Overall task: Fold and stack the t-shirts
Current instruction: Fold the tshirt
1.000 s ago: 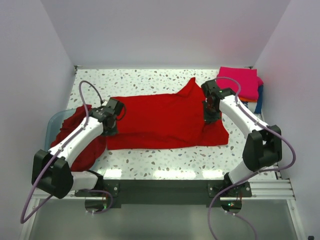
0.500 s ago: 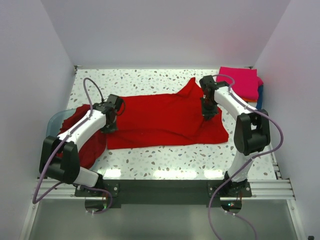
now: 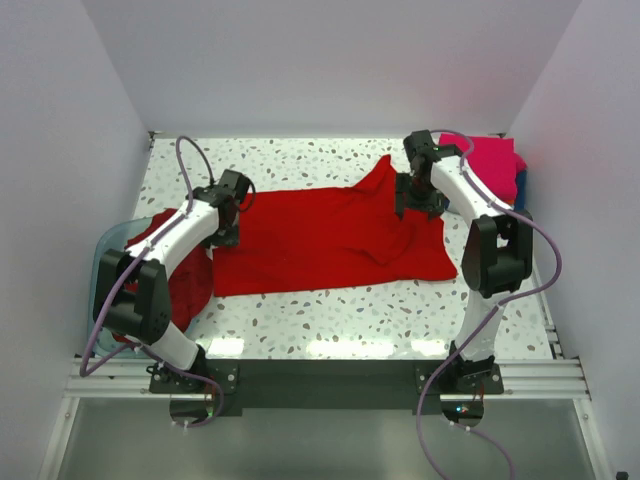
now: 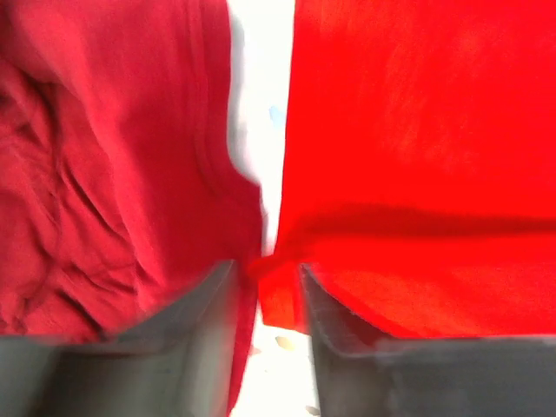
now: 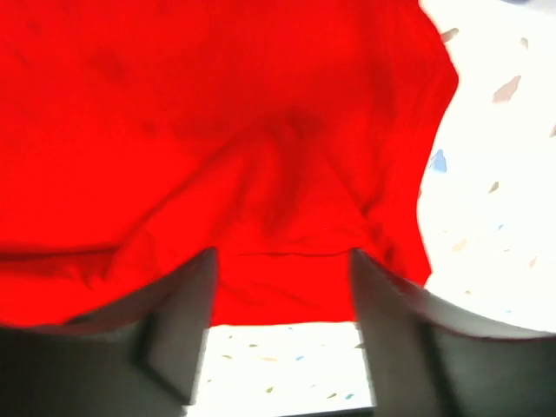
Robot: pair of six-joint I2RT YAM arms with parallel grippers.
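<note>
t-shirt [image 3: 320,235], red, spread flat, left fingers [image 4: 178,347] open above its edge

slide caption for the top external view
Left claw and right claw at opposite ends of a red t-shirt spread on the speckled table.

Over the last second, both my arms have reached farther across the table [image 3: 300,160], away from their bases. My left pincer [image 3: 230,225] has travelled along the left end of the red t-shirt [image 3: 320,240] toward its far corner, and the left elbow has swung inward. My right pincer [image 3: 412,203] has moved from the shirt's right middle to its far right edge, beside the pointed flap. The cloth at that end now lies drawn toward the far side.
</note>
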